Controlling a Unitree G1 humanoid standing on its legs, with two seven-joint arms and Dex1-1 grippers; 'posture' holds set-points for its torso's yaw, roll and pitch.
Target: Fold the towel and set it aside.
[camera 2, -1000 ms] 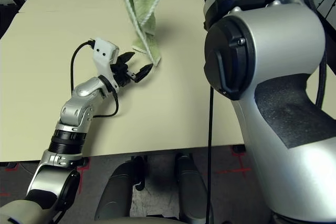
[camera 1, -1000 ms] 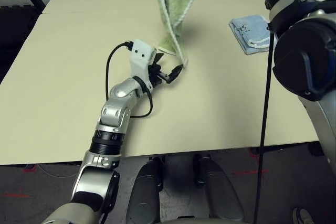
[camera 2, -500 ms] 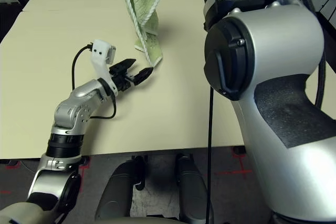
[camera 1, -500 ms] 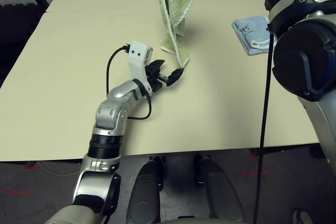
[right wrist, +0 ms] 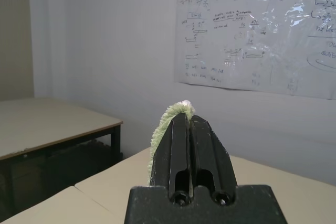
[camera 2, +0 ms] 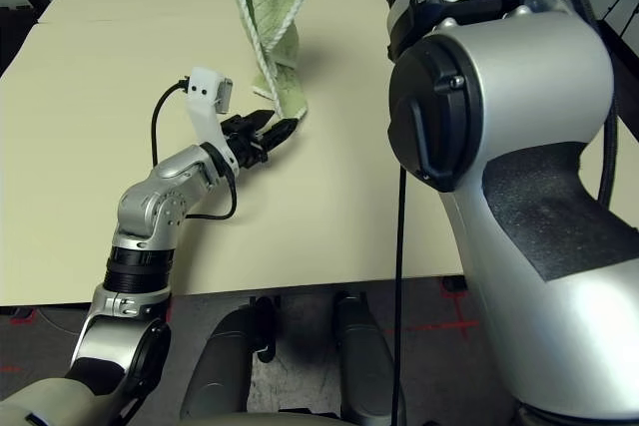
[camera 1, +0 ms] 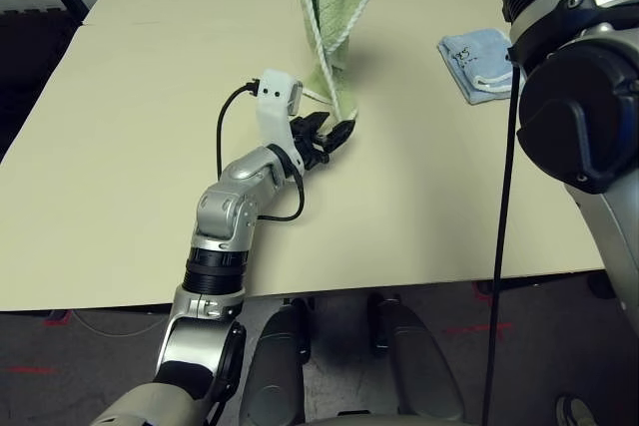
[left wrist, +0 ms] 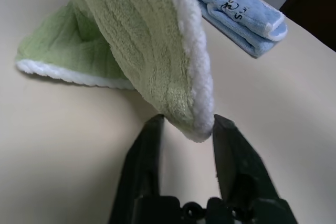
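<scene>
Left wrist view looks along the left gripper (left wrist: 186, 129), whose two black fingers (left wrist: 144, 150) stand a little apart on either side of the lowest corner of the towel (left wrist: 142, 56). The white-edged tip of the cloth sits in the gap and appears to touch both inner faces, though whether it is firmly pinched or only bracketed is hard to judge from this angle. Behind that corner, another part of the light green towel lies flat on the table (left wrist: 63, 129), its white stitched edge resting against the surface.

From the head camera the towel (camera 1: 334, 7) hangs down out of the top of the picture as a narrow, draped strip, its bottom end reaching the table (camera 1: 120, 147) just ahead of the left gripper (camera 1: 334, 135), which lies low and roughly level above the tabletop.

In the right wrist view, the right gripper (right wrist: 187, 121) is raised well above the table, its fingers pressed together with a green edge of the towel (right wrist: 163, 124) clamped at their tips.

A small folded light blue cloth (camera 1: 477, 62) lies on the table, well apart from the towel, on the robot's right side.
</scene>
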